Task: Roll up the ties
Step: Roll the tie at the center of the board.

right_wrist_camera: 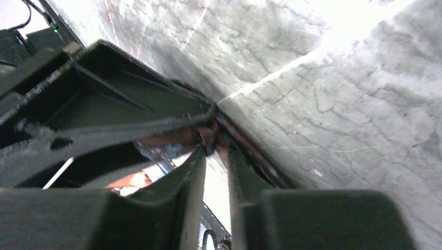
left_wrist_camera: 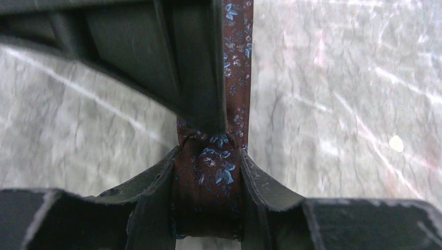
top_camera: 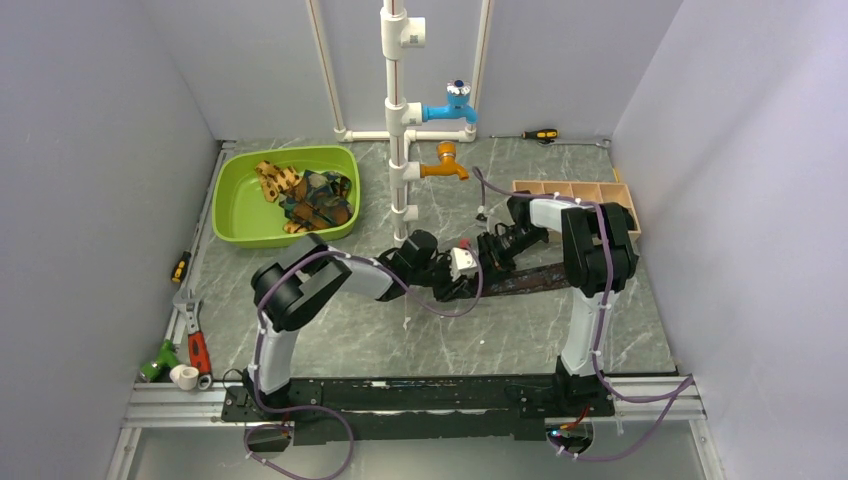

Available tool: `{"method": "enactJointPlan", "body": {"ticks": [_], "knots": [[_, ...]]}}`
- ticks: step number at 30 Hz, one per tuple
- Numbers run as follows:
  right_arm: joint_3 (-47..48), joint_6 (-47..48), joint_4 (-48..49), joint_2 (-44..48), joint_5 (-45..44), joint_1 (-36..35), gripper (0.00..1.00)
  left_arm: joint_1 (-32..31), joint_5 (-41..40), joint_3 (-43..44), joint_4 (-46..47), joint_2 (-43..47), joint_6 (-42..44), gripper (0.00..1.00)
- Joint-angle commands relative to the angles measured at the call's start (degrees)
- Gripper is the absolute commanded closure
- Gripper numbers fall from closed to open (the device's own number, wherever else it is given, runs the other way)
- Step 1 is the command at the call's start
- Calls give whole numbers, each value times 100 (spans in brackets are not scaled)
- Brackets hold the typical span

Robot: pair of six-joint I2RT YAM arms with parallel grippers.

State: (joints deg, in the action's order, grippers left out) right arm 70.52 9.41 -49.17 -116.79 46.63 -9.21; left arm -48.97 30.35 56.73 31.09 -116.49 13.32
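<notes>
A dark brown tie (top_camera: 540, 278) with small pale blue speckles lies stretched across the table toward the right. In the left wrist view its near end (left_wrist_camera: 208, 187) is rolled between my left gripper's fingers, and the rest (left_wrist_camera: 237, 62) runs away from them. My left gripper (top_camera: 447, 280) (left_wrist_camera: 208, 151) is shut on this rolled end. My right gripper (top_camera: 487, 258) (right_wrist_camera: 215, 146) is right beside it, its fingers nearly together and pinching the same tie (right_wrist_camera: 250, 153) at the tips. Several more patterned ties (top_camera: 310, 195) lie heaped in a green basin (top_camera: 240, 215).
A white pipe stand (top_camera: 397, 120) with a blue tap (top_camera: 452, 108) and an orange tap (top_camera: 445, 165) rises just behind the grippers. A wooden compartment tray (top_camera: 570, 188) sits at the right. A screwdriver (top_camera: 540, 134) lies at the back, hand tools (top_camera: 190, 340) at the left edge.
</notes>
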Motion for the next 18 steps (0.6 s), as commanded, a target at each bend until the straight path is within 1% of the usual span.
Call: {"method": "enactJointPlan", "body": {"ticks": [1, 3, 4, 8, 10, 13, 18], "knots": [[256, 202, -163, 445, -84, 31, 69, 268, -683, -504, -2503, 224, 612, 73], [277, 136, -219, 578, 192, 25, 64, 268, -800, -469, -2876, 324, 839, 72], [255, 30, -175, 620, 334, 6, 59, 261, -841, -408, -3075, 317, 915, 70], [183, -426, 187, 618, 883, -111, 52, 250, -954, -37, -3688, 114, 1043, 66], [91, -696, 436, 579, 1037, -172, 51, 249, -1001, 76, -3789, 24, 1079, 63], [-69, -893, 701, 546, 1022, -304, 50, 243, -1012, 194, -3944, -86, 1092, 63], [-517, -1545, 1638, 606, 1267, -334, 52, 236, -975, 55, -3972, -13, 1298, 63]]}}
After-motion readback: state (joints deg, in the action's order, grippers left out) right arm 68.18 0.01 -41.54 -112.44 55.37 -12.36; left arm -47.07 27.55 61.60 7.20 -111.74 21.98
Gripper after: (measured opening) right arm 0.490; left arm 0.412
